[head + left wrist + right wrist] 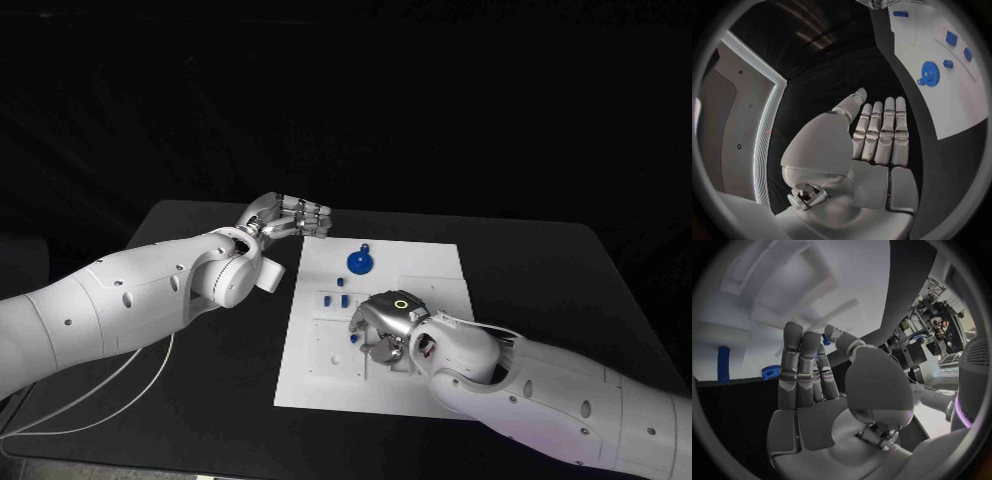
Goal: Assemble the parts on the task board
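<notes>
The black counter (216,400) carries the white task board (433,290), which lies flat in the middle between the two arms. It looks like a rigid plate with shallow recesses, heavy enough by my guess to stay put while parts are pressed into it.

The left hand (289,220) hovers off the board's far left corner, over the counter; in the left wrist view its fingers (882,135) are straight, side by side, and hold nothing. The right hand (387,325) is low over the near middle of the board, palm down. In the right wrist view its fingers (801,365) stand nearly straight with the thumb set apart, and a bit of blue shows just behind the thumb tip; whether anything is pinched there I cannot tell.

The largest part is the blue round disc (359,264) with a small lug, lying on the board's far half. It looks like hard, smooth plastic, light and stiff, likely slippery on its flat face, so the rim or the lug is probably the better hold.

Smaller blue pegs (335,298) sit just beyond the right hand. They seem light and rigid, easy to knock over, and best pinched across their sides between thumb and fingertip.
</notes>
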{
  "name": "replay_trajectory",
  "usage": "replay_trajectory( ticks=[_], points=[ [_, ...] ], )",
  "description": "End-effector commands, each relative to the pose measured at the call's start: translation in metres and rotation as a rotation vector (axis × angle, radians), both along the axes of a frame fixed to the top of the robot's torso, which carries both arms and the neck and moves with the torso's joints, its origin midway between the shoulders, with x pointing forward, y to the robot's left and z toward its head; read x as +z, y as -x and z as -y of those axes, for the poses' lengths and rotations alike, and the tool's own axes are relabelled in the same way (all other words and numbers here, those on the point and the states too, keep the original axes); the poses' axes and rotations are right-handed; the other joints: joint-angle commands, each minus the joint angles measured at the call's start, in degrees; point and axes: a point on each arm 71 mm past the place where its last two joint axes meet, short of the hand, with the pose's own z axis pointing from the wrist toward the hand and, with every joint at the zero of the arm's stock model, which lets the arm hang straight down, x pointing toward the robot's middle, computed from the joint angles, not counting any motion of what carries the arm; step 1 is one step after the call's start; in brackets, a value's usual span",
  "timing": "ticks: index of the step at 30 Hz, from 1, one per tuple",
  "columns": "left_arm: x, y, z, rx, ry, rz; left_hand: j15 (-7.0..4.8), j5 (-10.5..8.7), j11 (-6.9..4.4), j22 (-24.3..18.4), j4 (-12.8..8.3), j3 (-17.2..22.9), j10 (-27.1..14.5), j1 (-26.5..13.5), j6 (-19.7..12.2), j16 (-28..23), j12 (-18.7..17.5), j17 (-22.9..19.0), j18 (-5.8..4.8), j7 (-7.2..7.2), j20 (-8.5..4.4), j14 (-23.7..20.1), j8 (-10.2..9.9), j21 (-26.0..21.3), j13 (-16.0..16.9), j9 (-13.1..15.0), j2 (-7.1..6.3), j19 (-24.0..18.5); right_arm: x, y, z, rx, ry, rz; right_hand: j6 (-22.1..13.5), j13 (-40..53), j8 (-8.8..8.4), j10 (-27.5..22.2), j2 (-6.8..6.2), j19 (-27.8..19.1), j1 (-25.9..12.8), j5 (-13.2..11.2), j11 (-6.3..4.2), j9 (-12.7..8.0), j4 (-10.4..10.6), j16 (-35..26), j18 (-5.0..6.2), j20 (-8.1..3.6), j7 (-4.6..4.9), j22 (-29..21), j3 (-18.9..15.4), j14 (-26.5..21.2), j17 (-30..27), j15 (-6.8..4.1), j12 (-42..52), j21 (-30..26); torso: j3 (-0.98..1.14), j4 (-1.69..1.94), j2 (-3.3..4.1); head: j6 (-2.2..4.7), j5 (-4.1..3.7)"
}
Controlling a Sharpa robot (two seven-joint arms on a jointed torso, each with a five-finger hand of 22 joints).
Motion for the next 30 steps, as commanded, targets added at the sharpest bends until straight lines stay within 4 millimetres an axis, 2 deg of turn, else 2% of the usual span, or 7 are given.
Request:
replay_trajectory(
  ticks=[1,7,11,16,24,28,30],
  points=[
    [0.001,0.000,0.001,-0.011,0.009,0.000,-0.11,0.12,-0.11,-0.05,0.30,0.08,-0.46,-0.14,-0.11,-0.23,0.01,0.02,0.45,0.42,0.13,-0.06,0.02,0.13,0.00,-0.06,0.21,0.32,0.005,0.002,0.004,-0.019,-0.031,0.018,0.08,0.01,-0.10,-0.09,0.00,1.99,0.69,-0.16,-0.21,-0.07,0.24,0.02,1.34,0.37,-0.17,0.05,0.89,-0.08,-0.15,0.34,0.13,-0.37,-0.01,-0.02,-0.03,0.16,-0.21],
    [0.001,0.000,0.001,-0.010,0.008,0.000,-0.11,0.12,-0.11,-0.05,0.30,0.08,-0.46,-0.14,-0.11,-0.23,0.01,0.02,0.45,0.42,0.13,-0.06,0.02,0.13,0.00,-0.06,0.21,0.32,0.020,-0.001,0.020,-0.050,-0.054,0.036,0.18,0.01,-0.10,0.37,-0.64,1.99,0.67,-0.46,-0.34,-0.07,1.16,0.24,1.29,0.30,-0.32,0.33,2.02,-0.07,-0.37,0.27,0.14,-0.36,0.01,-0.04,0.01,0.53,-0.75],
    [0.001,0.000,0.000,-0.010,0.009,0.001,-0.11,0.12,-0.11,-0.05,0.30,0.08,-0.46,-0.14,-0.11,-0.23,0.01,0.02,0.45,0.42,0.13,-0.06,0.02,0.13,0.00,-0.06,0.21,0.32,0.042,-0.011,0.039,-0.100,-0.085,0.051,0.37,0.01,-0.09,1.50,-0.59,2.11,0.83,-0.48,-0.63,-0.06,1.62,0.44,1.21,0.13,-0.10,0.51,2.93,0.00,-0.35,0.09,0.14,-0.22,-0.01,-0.12,-0.04,0.71,-1.25],
    [0.001,0.000,0.001,-0.009,0.009,0.002,-0.11,0.12,-0.11,-0.05,0.30,0.08,-0.46,-0.14,-0.11,-0.23,0.01,0.02,0.45,0.42,0.13,-0.06,0.02,0.13,0.00,-0.06,0.21,0.32,0.057,-0.022,0.059,-0.158,-0.090,0.060,0.94,0.03,-0.08,3.56,-0.51,2.26,0.58,-0.22,-1.20,-0.04,2.05,1.27,1.01,-0.22,0.12,0.99,3.31,0.15,0.07,-0.25,0.13,0.51,0.00,-0.24,-0.07,0.96,-1.52],
    [0.001,0.000,0.001,-0.011,0.009,0.002,-0.08,0.10,-0.09,-0.21,0.26,0.10,-0.51,-0.06,-0.10,-0.24,0.00,0.01,0.44,0.41,0.14,-0.17,0.02,0.17,-0.01,-0.06,0.25,0.28,0.060,-0.032,0.080,-0.212,-0.053,0.046,1.00,0.03,-0.09,1.69,-0.86,2.15,0.52,-0.27,-0.74,-0.04,2.55,1.48,0.97,-0.01,-0.06,0.94,1.72,0.01,-0.10,0.07,0.15,0.61,0.09,-0.18,-0.05,1.13,-1.31],
    [0.001,0.000,0.002,-0.012,0.009,0.001,-0.08,0.10,-0.09,-0.21,0.26,0.10,-0.51,-0.06,-0.10,-0.24,0.00,0.01,0.44,0.41,0.14,-0.17,0.02,0.17,-0.01,-0.06,0.25,0.28,0.056,-0.036,0.088,-0.230,-0.024,0.027,0.91,0.03,-0.09,1.18,-0.86,2.17,0.57,-0.15,-0.67,-0.05,3.06,1.62,0.94,0.13,-0.31,0.66,-0.22,-0.01,-0.42,0.13,0.15,0.51,-0.06,-0.17,-0.09,1.10,-1.39],
    [0.001,-0.001,0.001,-0.012,0.009,0.001,-0.08,0.10,-0.09,-0.21,0.26,0.10,-0.51,-0.06,-0.10,-0.24,0.00,0.01,0.44,0.41,0.14,-0.17,0.02,0.17,-0.01,-0.06,0.25,0.28,0.054,-0.037,0.090,-0.235,-0.012,0.016,0.74,0.03,-0.09,0.95,-0.63,2.15,0.79,0.22,-0.63,-0.05,3.35,1.62,0.86,0.14,-0.36,0.44,-1.89,-0.03,-0.63,0.17,0.14,0.42,-0.05,-0.17,-0.07,1.09,-1.39]
  ],
)
